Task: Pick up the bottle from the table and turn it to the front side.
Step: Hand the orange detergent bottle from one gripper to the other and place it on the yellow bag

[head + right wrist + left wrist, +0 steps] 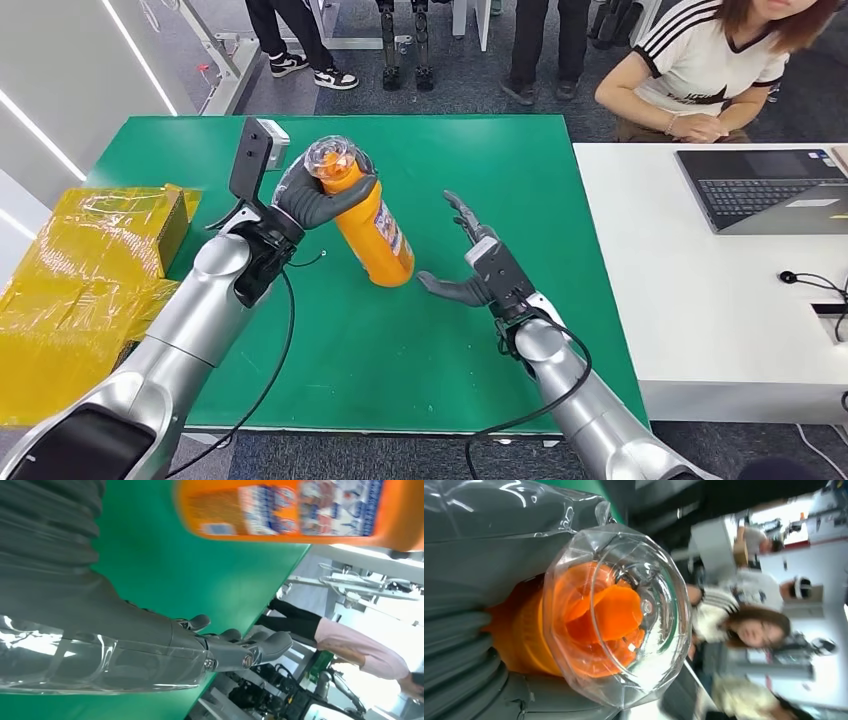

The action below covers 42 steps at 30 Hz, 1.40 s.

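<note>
My arms [190, 330] are silver, smooth-shelled, with black joint sections at the wrists. Black cables [270, 370] run loose along both forearms. My left hand [318, 198] and right hand [478, 262] are dark grey; each carries a grey ribbed cover [45, 525] and clear film.

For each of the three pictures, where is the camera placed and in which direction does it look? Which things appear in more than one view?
Head view: high on the body, looking forward and down at the green table; both silver arms show, the left hand gripping the orange bottle, the right hand spread beside it.
Left wrist view: behind the left hand, facing the bottle's clear cap end-on.
Right wrist view: behind the right hand, looking across the table at the bottle's label.
Shared: all three views show the bottle.
</note>
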Tool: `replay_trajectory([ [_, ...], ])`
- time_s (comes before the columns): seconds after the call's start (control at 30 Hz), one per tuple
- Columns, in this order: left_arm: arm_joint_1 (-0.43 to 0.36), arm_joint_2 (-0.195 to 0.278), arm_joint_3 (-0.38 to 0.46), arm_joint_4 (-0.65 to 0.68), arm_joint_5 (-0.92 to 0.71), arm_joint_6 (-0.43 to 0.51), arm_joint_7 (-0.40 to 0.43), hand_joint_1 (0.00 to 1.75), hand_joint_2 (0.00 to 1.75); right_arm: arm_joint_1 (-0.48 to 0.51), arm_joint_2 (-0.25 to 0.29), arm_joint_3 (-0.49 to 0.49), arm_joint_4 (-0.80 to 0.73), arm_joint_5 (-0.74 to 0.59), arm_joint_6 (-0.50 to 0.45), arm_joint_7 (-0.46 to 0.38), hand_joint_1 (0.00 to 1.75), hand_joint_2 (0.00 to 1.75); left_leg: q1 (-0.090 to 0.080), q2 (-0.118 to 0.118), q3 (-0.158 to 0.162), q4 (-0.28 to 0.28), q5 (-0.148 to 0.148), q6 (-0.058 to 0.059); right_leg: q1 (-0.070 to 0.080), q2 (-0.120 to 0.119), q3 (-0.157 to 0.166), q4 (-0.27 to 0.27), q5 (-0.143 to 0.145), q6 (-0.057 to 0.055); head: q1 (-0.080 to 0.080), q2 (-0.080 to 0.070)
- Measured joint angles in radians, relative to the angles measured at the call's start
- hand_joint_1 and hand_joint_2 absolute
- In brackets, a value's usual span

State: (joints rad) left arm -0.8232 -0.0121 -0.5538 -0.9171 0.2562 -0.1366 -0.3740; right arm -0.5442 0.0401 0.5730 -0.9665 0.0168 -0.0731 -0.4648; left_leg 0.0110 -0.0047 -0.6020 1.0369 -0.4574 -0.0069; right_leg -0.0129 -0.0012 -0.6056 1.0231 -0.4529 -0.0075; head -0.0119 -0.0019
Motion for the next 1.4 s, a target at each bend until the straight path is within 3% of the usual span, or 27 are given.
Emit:
replay_trajectory([
  [0.13, -0.039, 0.023, 0.001, 0.0, -0.185, 0.093, -0.057, 1.75, 1.75, 0.062, -0.052, -0.013, -0.1, -0.022, 0.022, 0.009, 0.0, 1.75, 0.0, 0.0, 0.0, 0.0, 0.0, 0.0, 0.0, 0.0, 0.0, 0.0, 0.0, 0.0, 0.0, 0.0],
  [0.27, -0.103, 0.04, -0.004, 0.003, -0.521, 0.33, -0.095, 1.75, 1.75, 0.111, -0.094, -0.019, -0.201, -0.036, 0.037, 0.014, 0.0, 1.75, 0.0, 0.0, 0.0, 0.0, 0.0, 0.0, 0.0, 0.0, 0.0, 0.0, 0.0, 0.0, 0.0, 0.0],
  [0.4, -0.156, 0.069, -0.039, 0.004, -0.973, 0.579, -0.034, 1.75, 1.75, 0.161, -0.116, -0.036, -0.301, -0.027, 0.039, 0.015, 0.0, 1.75, 0.0, 0.0, 0.0, 0.0, 0.0, 0.0, 0.0, 0.0, 0.0, 0.0, 0.0, 0.0, 0.0, 0.0],
  [0.5, -0.166, 0.088, -0.051, 0.003, -1.231, 0.646, 0.04, 1.75, 1.75, 0.203, -0.126, -0.063, -0.37, 0.0, 0.042, 0.013, 0.0, 1.75, 0.0, 0.0, 0.0, 0.0, 0.0, 0.0, 0.0, 0.0, 0.0, 0.0, 0.0, 0.0, 0.0, 0.0],
  [0.67, -0.145, 0.123, -0.065, 0.003, -1.588, 0.648, 0.136, 1.75, 1.75, 0.275, -0.143, -0.123, -0.466, 0.049, 0.057, -0.007, 0.0, 1.75, 0.0, 0.001, 0.0, 0.0, 0.0, 0.0, 0.0, 0.0, 0.0, 0.0, 0.0, 0.0, 0.0, 0.0],
  [0.93, -0.057, 0.203, -0.067, 0.002, -1.793, 0.591, 0.211, 1.75, 1.75, 0.397, -0.149, -0.218, -0.581, 0.089, 0.041, -0.031, 0.0, 1.75, 0.0, 0.002, 0.0, -0.001, 0.0, 0.0, 0.0, 0.001, 0.0, 0.0, 0.0, 0.0, 0.0, 0.0],
  [1.1, 0.0, 0.277, -0.082, 0.011, -1.818, 0.449, 0.308, 1.75, 1.75, 0.498, -0.149, -0.281, -0.654, 0.116, 0.03, -0.046, 0.0, 1.75, 0.0, 0.003, -0.001, -0.002, -0.001, -0.001, 0.0, 0.003, -0.002, 0.0, -0.001, -0.001, 0.0, 0.0],
  [1.23, 0.005, 0.288, -0.086, 0.014, -1.818, 0.432, 0.319, 1.75, 1.75, 0.511, -0.149, -0.29, -0.662, 0.117, 0.028, -0.049, 0.0, 1.75, 0.0, 0.003, -0.001, -0.002, -0.001, -0.001, 0.0, 0.003, -0.002, 0.0, -0.001, -0.001, 0.0, 0.0],
  [1.4, 0.037, 0.35, -0.088, 0.045, -1.822, 0.267, 0.335, 1.75, 1.75, 0.581, -0.135, -0.371, -0.704, 0.106, 0.038, -0.064, 0.0, 1.75, 0.0, 0.003, -0.002, -0.002, -0.001, -0.001, 0.0, 0.003, -0.002, 0.0, 0.0, 0.0, 0.0, 0.0],
])
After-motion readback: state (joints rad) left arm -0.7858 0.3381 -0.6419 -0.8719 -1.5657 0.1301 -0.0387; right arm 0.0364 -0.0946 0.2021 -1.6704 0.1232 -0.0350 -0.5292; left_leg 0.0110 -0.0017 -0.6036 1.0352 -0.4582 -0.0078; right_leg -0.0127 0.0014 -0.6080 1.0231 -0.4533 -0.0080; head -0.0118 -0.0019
